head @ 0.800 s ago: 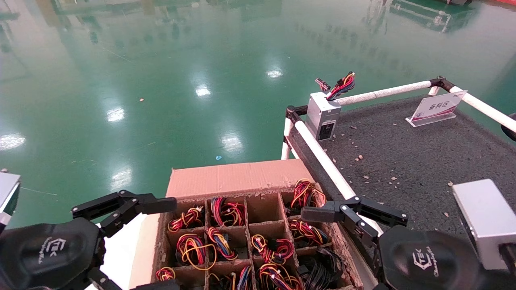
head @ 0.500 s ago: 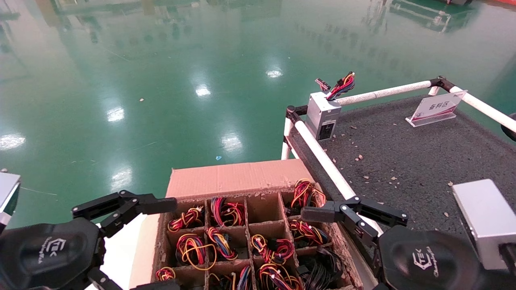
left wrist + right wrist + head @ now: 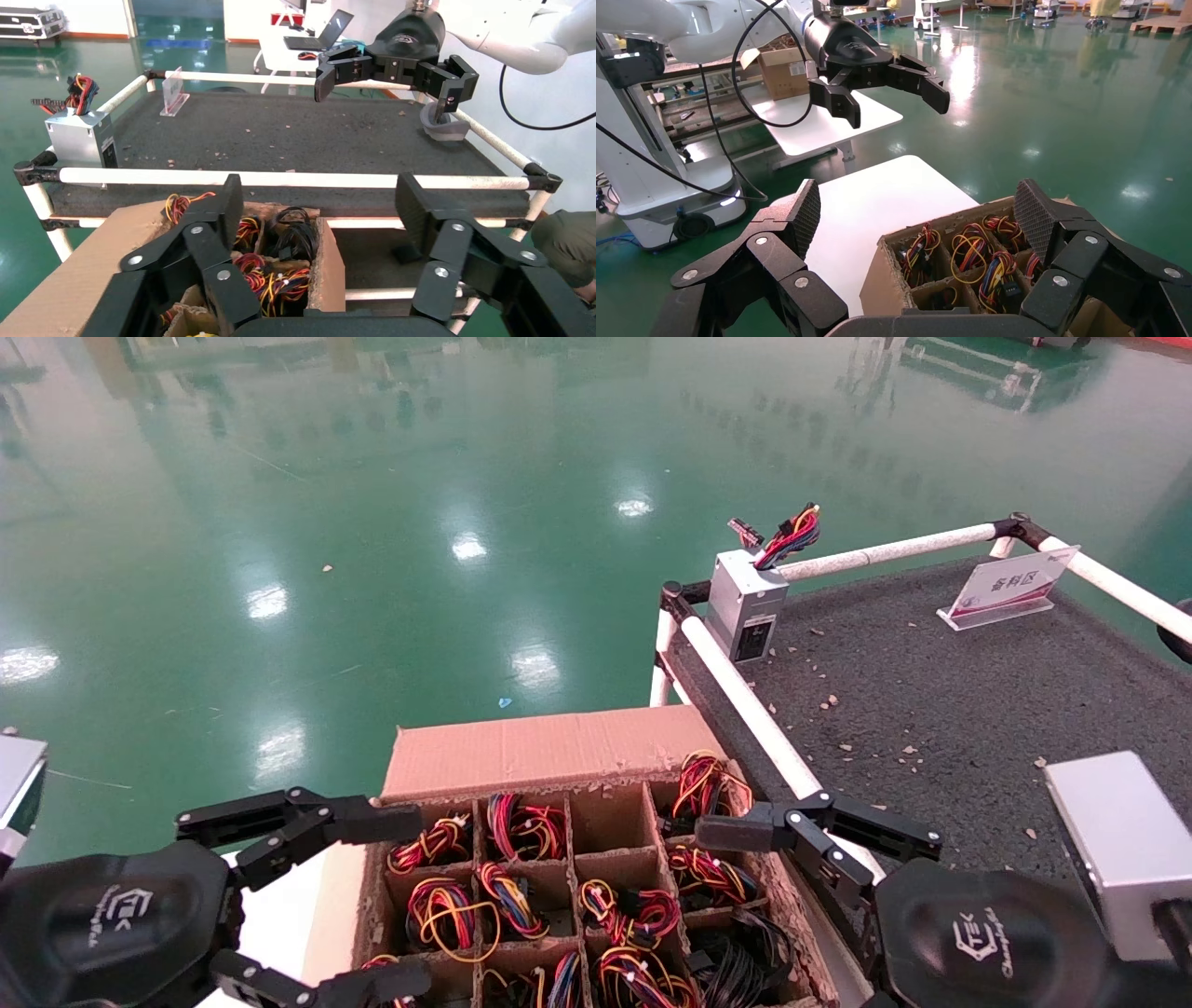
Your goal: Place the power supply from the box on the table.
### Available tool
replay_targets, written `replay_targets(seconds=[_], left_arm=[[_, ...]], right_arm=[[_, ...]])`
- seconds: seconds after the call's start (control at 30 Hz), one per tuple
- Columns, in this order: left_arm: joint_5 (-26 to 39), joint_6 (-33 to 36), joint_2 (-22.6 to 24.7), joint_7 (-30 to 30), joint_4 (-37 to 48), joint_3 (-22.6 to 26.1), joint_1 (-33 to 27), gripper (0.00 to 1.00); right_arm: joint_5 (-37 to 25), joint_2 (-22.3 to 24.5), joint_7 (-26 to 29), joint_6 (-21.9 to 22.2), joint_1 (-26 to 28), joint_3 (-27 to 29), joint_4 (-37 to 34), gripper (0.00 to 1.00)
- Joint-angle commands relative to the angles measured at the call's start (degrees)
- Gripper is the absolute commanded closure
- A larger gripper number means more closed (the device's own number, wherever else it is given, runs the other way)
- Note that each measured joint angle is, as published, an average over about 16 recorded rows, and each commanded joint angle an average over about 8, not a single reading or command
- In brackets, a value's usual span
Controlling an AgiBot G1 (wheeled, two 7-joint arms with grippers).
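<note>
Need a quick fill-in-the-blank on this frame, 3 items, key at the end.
1. Both the left gripper and the right gripper have their fingers ____.
2. The brown corrugated cardboard box has cells filled with bundles of coloured ____.
3. A silver-grey metal power supply stands at the corner of the dark grey rough table, beside a ____ pipe rail.

Missing words: open; wires; white

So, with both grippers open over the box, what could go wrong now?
1. In the box, loose wire loops fill the narrow cells; the left gripper, jaws open above them, could snag neighbouring bundles or the frayed dividers.
2. The white rail stands between box and table; a low carry may hit it.
3. The right gripper hovers nearby, so the arms could collide.
</note>
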Motion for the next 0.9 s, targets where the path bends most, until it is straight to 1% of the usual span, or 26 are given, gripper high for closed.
replay_targets(seconds=[0.03, 0.9], left_arm=[[0.00, 0.00, 0.00, 0.00, 0.00, 0.00, 0.00, 1.00], [0.00, 0.00, 0.00, 0.00, 0.00, 0.00, 0.00, 1.00]], right_arm=[[0.00, 0.00, 0.00, 0.00, 0.00, 0.00, 0.00, 0.00], [0.00, 0.00, 0.00, 0.00, 0.00, 0.00, 0.00, 0.00]])
